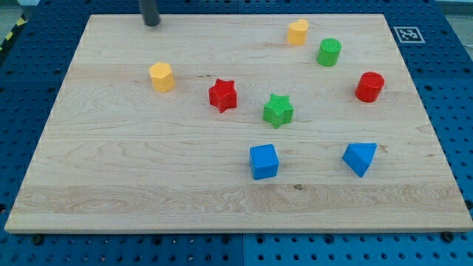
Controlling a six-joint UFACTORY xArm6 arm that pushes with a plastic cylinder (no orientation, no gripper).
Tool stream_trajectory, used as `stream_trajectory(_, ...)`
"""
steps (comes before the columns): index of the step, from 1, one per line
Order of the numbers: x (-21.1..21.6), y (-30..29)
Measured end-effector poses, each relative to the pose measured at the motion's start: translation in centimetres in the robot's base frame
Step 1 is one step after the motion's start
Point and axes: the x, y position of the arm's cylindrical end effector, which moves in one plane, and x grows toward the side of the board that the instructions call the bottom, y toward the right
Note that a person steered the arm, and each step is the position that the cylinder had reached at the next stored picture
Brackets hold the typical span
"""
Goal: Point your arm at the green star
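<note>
The green star (278,110) lies on the wooden board (133,177), a little right of the middle. My tip (151,23) is at the view's top left, near the board's far edge, far up and to the left of the green star. The yellow hexagonal block (161,76) lies below my tip. The red star (222,95) sits just left of the green star.
A yellow block (298,32) and a green cylinder (329,52) sit at the top right. A red cylinder (369,86) is at the right. A blue cube (264,162) and a blue triangular block (360,157) lie below the green star.
</note>
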Motion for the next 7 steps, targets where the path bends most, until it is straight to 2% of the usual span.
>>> stream_trajectory(1, 1.3, 7.1)
stream_trajectory(2, 5.4, 11.7)
stream_trajectory(3, 9.0, 12.6)
stream_trajectory(4, 9.8, 12.9)
stream_trajectory(6, 16.2, 17.3)
stream_trajectory(7, 16.5, 17.4)
